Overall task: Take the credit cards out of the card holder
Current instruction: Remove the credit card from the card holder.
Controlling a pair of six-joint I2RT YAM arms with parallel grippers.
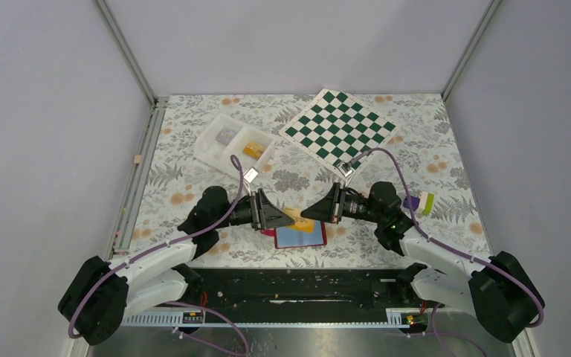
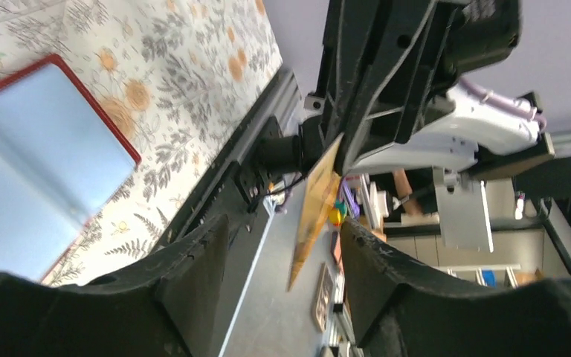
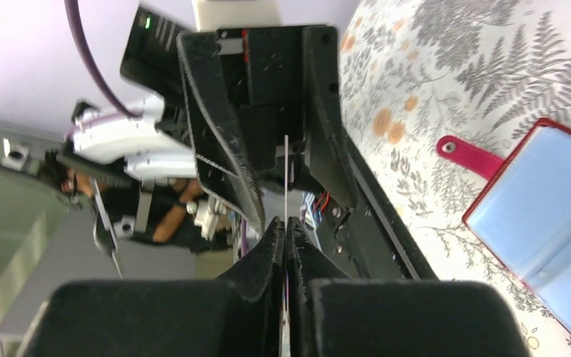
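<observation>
The card holder (image 1: pixel 301 236), a red wallet with a pale blue inside, lies open on the floral cloth between the arms. It also shows in the left wrist view (image 2: pixel 37 163) and in the right wrist view (image 3: pixel 543 201), with its red tab (image 3: pixel 468 156). My right gripper (image 1: pixel 308 213) (image 3: pixel 286 223) is shut on an orange-yellow credit card (image 1: pixel 302 221), seen edge-on (image 3: pixel 286 175), and holds it above the wallet. My left gripper (image 1: pixel 286 218) (image 2: pixel 282 227) faces it with jaws open. The card's free end (image 2: pixel 314 216) lies between the left fingers, touching neither.
A white two-compartment tray (image 1: pixel 215 149) at the back left holds an orange item (image 1: pixel 253 149) and a grey one (image 1: pixel 225 136). A green-and-white chessboard (image 1: pixel 338 126) lies at the back middle. A purple and green object (image 1: pixel 420 202) sits by the right arm.
</observation>
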